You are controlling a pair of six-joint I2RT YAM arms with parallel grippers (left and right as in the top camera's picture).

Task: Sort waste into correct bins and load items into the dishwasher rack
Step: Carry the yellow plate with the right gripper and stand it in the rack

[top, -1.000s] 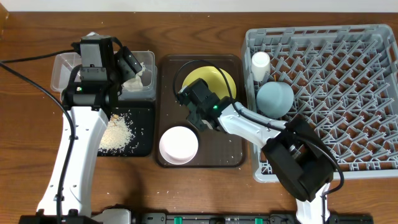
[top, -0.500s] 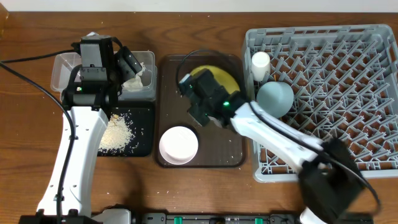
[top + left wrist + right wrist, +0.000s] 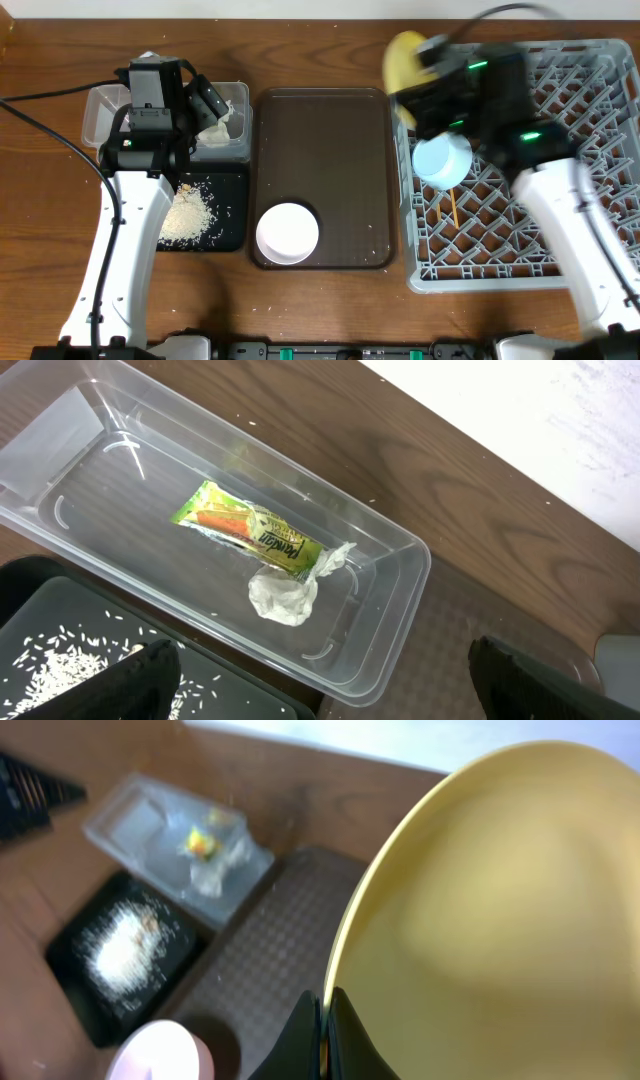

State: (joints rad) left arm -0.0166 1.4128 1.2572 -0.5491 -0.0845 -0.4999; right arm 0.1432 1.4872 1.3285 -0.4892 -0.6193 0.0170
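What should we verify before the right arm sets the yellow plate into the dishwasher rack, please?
1. Right gripper clamped on the yellow plate rim: ok.
2. Plate raised off the brown serving tray: ok.
3. Free peg rows in the dishwasher rack: ok.
4. Gap to the light blue bowl: cannot tell, blurred.
5. Left gripper over the clear tub, away from the rack: ok.

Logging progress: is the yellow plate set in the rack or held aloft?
Held. The right gripper pinches the yellow plate by its rim; overhead, blurred, it hovers at the dishwasher rack edge.
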